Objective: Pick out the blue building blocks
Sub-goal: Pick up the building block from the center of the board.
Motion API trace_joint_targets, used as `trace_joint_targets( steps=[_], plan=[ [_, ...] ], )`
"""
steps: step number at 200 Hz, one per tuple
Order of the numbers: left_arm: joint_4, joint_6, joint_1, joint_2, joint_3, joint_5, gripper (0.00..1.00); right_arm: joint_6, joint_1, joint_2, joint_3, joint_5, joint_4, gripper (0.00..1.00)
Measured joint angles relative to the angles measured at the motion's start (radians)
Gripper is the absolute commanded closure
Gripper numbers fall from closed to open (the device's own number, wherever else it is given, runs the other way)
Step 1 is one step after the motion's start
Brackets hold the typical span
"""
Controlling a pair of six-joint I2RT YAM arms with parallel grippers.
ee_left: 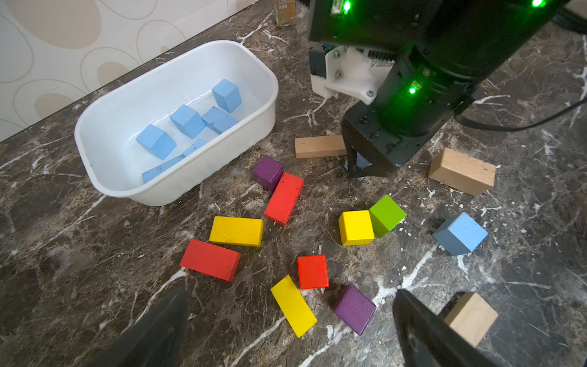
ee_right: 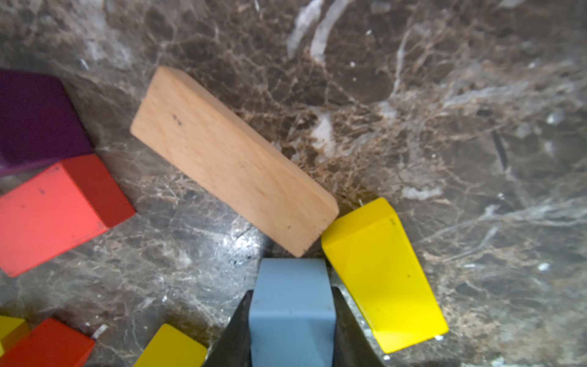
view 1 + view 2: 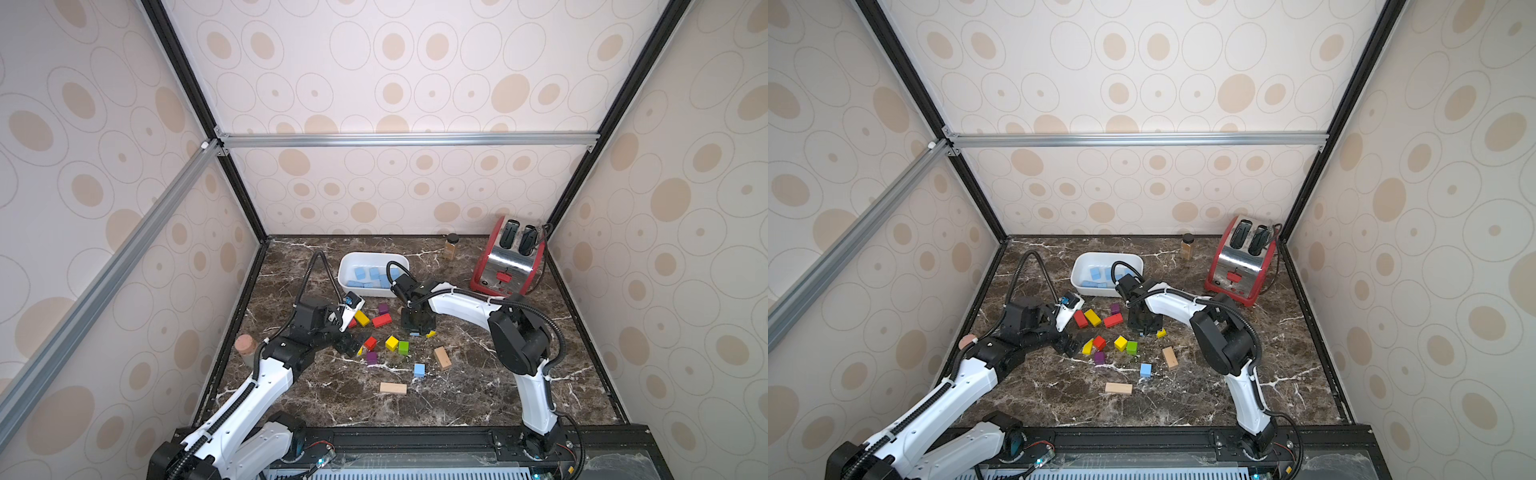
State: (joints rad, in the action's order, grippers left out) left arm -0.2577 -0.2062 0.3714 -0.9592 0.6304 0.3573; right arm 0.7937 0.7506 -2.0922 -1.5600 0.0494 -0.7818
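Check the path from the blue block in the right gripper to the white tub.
On the table, a tan wooden block lies between the held blue block and the white tub. Lifted above that block and the tub's wall, nothing visible blocks it.

Matte painted blue blocks (image 1: pixel 460 233) — glossy white plastic tub (image 1: pixel 222 159) — polished, veined marble-look tabletop (image 1: pixel 63 254).

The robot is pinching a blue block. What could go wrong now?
1. The right tool is shut on the blue block. A yellow block and a tan wooden block sit close beside it, so lifting might knock them.
2. On the way to the white tub, the block could slip or clip the rim.
3. Another blue cube lies outside the tub and might get missed.
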Motion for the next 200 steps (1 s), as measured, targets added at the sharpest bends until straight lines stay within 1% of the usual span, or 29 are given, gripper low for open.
trace_joint_targets(
  steps=[21, 36, 49, 58, 102, 144, 172, 200],
  plan=[
    [-0.002, 0.000, 0.000, 0.000, 0.000, 0.000, 0.01, -0.002, 0.000, 0.002, 0.002, 0.000, 0.001, 0.77],
    [-0.002, 0.000, 0.000, 0.000, 0.000, -0.001, 0.01, -0.006, 0.000, 0.006, 0.009, 0.000, 0.007, 0.82],
    [-0.004, 0.000, 0.000, 0.000, 0.001, -0.001, 0.01, -0.010, 0.000, 0.016, 0.024, 0.000, 0.017, 0.91],
    [-0.006, 0.000, 0.000, 0.002, 0.002, -0.001, 0.01, -0.015, 0.000, 0.026, 0.038, 0.000, 0.024, 1.00],
    [-0.008, 0.006, 0.000, 0.028, 0.013, -0.010, 0.01, -0.034, 0.000, 0.082, 0.094, -0.007, 0.061, 1.00],
    [-0.018, 0.012, 0.000, 0.055, 0.035, -0.027, 0.01, -0.084, 0.001, 0.182, 0.140, -0.033, 0.132, 1.00],
    [-0.026, 0.019, 0.000, 0.065, 0.067, -0.045, 0.00, -0.139, 0.001, 0.236, 0.139, -0.057, 0.162, 1.00],
    [-0.035, 0.019, 0.000, 0.066, 0.101, -0.054, 0.01, -0.192, 0.002, 0.259, 0.115, -0.061, 0.161, 1.00]
  ],
)
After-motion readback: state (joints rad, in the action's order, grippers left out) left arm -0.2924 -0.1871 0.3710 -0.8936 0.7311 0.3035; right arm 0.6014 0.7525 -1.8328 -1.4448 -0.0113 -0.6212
